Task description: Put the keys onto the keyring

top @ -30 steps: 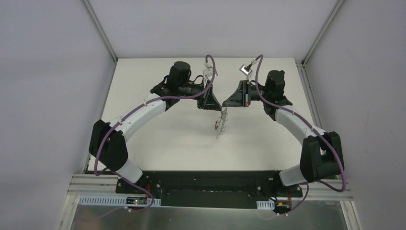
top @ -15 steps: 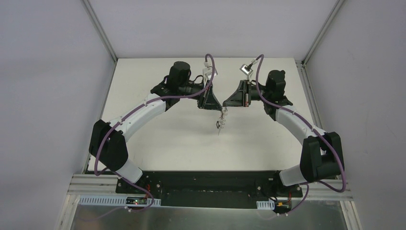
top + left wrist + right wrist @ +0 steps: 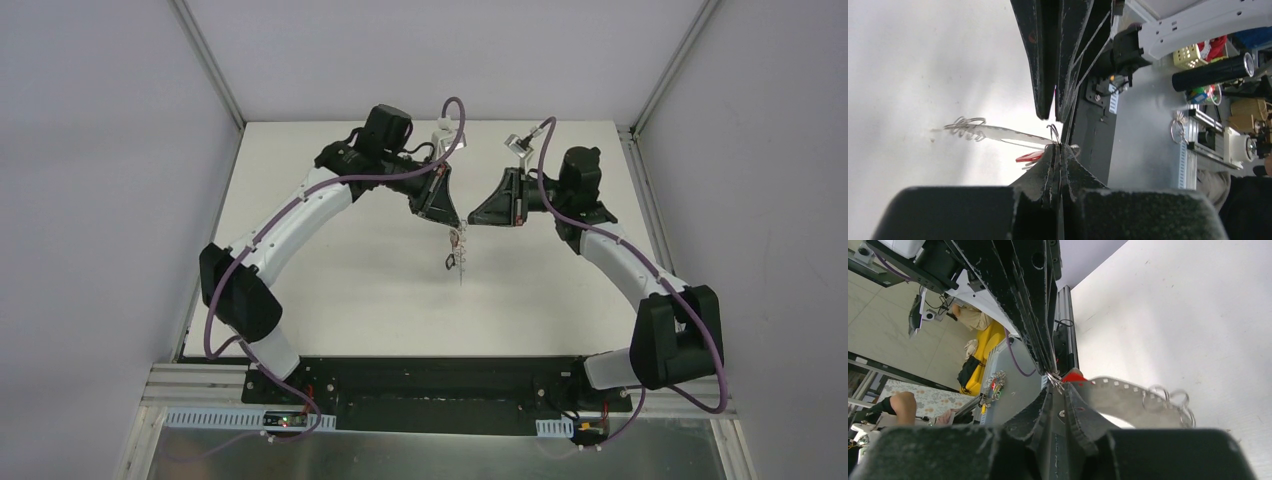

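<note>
**A:** Turning above the white table (image 3: 340,285), the left arm is keeping its tool tip near the middle. The thin grey oval metal keyring (image 3: 998,134) is now turning edge-on to the overhead camera instead of showing its flat face.

**B:** And it's hanging in the air between the two tool tips, clear of the surface. The left gripper (image 3: 1057,149) is pressing its fingers flat together on the near end of the keyring.

**A:** The right gripper (image 3: 1058,390) is meeting it nose to nose. Gripping or letting go? I cannot tell; its fingers are sitting nearly together, just beside the band.

**B:** The small key with the bright red plastic head (image 3: 1029,157) is dangling right at that pinch point. The silver wire loops (image 3: 968,128) are sitting at the far end. The dark-tagged key isn't showing clearly.

**A:** I'm judging we're mid-handover. The next move is calling for a steady left hold while the right is closing on the keyring.
</note>
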`<act>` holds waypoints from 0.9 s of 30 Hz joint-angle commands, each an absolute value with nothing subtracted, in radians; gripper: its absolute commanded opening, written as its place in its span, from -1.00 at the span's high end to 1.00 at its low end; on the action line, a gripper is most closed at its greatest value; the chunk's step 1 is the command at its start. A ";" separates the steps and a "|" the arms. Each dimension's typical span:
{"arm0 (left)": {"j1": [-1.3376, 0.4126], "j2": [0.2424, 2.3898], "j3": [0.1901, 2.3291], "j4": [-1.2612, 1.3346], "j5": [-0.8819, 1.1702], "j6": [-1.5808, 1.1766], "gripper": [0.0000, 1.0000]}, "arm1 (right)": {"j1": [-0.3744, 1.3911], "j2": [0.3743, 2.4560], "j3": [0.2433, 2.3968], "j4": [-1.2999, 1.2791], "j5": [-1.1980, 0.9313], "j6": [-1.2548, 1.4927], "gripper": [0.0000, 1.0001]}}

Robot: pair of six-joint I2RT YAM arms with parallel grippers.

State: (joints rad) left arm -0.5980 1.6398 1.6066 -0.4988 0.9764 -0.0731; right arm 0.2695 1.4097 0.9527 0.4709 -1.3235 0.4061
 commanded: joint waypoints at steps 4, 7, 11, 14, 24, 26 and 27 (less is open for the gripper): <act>-0.634 1.725 1.760 -0.978 0.986 0.065 1.00 | 0.263 1.353 0.974 0.399 -1.377 0.262 0.48; -0.642 1.713 1.740 -0.938 1.011 0.033 1.00 | 0.277 1.358 0.973 0.393 -1.387 0.252 0.33; -0.643 1.709 1.738 -0.915 1.022 0.050 1.00 | 0.304 1.376 0.979 0.306 -1.391 0.172 0.25; -0.643 1.709 1.734 -0.911 1.022 0.079 1.00 | 0.311 1.389 0.985 0.258 -1.397 0.108 0.25; -0.643 1.725 1.749 -0.887 1.060 0.091 1.00 | 0.356 1.403 1.049 -0.010 -1.407 -0.190 0.23; -0.643 1.727 1.752 -0.888 1.064 0.091 1.00 | 0.367 1.413 1.088 -0.135 -1.386 -0.300 0.23; -0.643 1.729 1.753 -0.888 1.066 0.091 1.00 | 0.374 1.421 1.106 -0.188 -1.377 -0.344 0.23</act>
